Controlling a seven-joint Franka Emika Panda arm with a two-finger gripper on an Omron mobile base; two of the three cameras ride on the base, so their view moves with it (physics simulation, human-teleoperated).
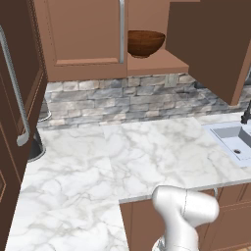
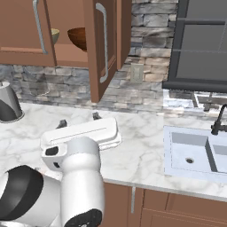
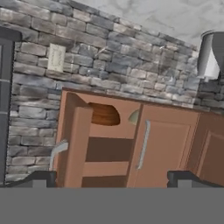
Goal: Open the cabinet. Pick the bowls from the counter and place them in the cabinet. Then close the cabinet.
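With both bowls, brown (image 2: 78, 37) and beige (image 2: 54, 35), already on the cabinet (image 1: 83, 34) shelf, the gripper (image 3: 109, 177), jaws wide and empty, faces the open right door (image 2: 104, 44), which likely needs pushing shut next.

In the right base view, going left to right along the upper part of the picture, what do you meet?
Closed cabinet door → pale bowl → dark wooden bowl → open cabinet door → wall outlet → black-framed unit with grey panes.
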